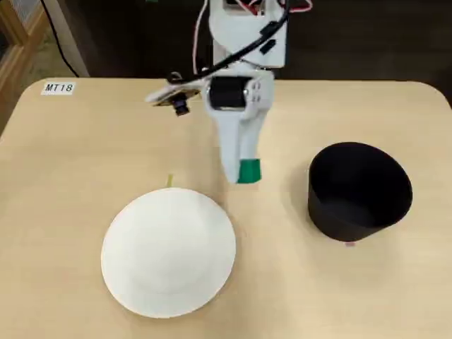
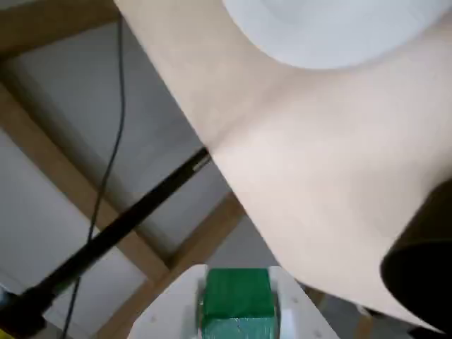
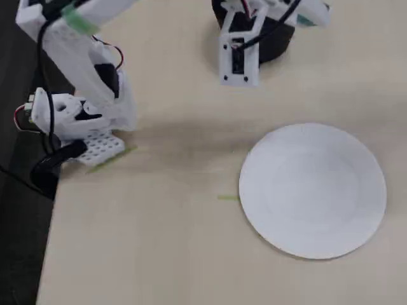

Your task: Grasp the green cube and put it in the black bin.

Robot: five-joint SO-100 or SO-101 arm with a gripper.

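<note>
Green and solid, the cube (image 1: 249, 171) sits clamped between the white plastic fingers of the tool (image 1: 244, 171), lifted clear of the bench (image 1: 85, 155); the wrist view shows it (image 2: 237, 302) wedged squarely between both fingers, its faces smooth and its edges crisp.

What the coming move turns on is where the bin (image 1: 359, 191) lies from the cube: in a fixed view it stands off to the cube's right and a little nearer the camera, apart from it, with bare bench between them. The cube has not yet reached the rim, so I judge a sideways carry toward the bin is what remains before letting go.

That bin is round, matte black, with walls flaring slightly toward an open mouth. To its left in the same view, past the cube, rests a round white plate (image 1: 168, 252), smooth and empty. The bench is pale wood-toned laminate.
</note>
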